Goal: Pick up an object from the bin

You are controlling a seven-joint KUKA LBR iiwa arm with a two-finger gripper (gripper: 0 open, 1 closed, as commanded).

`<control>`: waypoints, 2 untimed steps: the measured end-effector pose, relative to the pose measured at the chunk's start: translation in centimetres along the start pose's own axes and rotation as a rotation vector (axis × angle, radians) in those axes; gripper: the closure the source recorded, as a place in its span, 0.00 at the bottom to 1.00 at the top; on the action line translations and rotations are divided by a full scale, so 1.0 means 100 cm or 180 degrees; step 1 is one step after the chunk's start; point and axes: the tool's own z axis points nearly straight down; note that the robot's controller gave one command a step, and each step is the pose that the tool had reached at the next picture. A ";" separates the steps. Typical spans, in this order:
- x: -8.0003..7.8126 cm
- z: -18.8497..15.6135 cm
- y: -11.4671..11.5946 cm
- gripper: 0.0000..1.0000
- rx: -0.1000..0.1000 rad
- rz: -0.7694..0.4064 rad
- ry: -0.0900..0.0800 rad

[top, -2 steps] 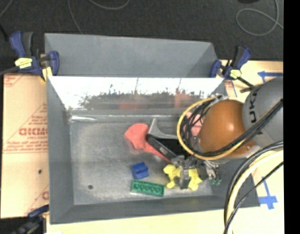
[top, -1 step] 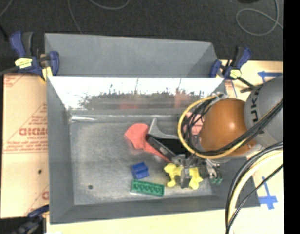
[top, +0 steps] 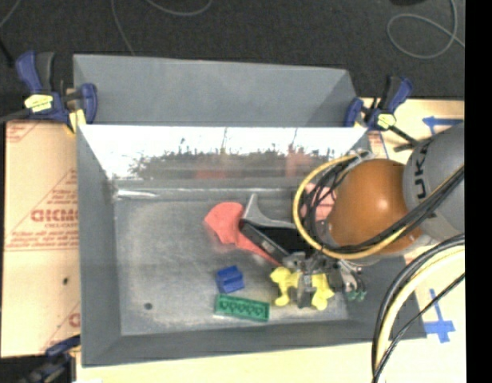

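Note:
My gripper (top: 308, 278) is low in the bin's front right corner, under the orange cover. It is right on top of a yellow plastic toy (top: 284, 282), whose yellow parts show on both sides of it. Whether it grips the toy is hidden. A small blue block (top: 228, 278) lies just left of the toy. A green studded plate (top: 242, 307) rests by the front wall. Behind the gripper a black and grey wedge-shaped thing (top: 266, 228) leans against a pink-red soft lump (top: 224, 221).
The arm with its orange cover and looped cables hangs over the bin's right side. The bin's right and front walls stand close to the gripper. The left half of the floor is bare grey metal.

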 end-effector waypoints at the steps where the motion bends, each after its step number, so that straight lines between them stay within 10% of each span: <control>1: 0.001 -0.016 0.000 1.00 0.0000 0.0001 0.0009; 2: -0.001 -0.032 0.000 1.00 0.0003 0.0004 -0.0006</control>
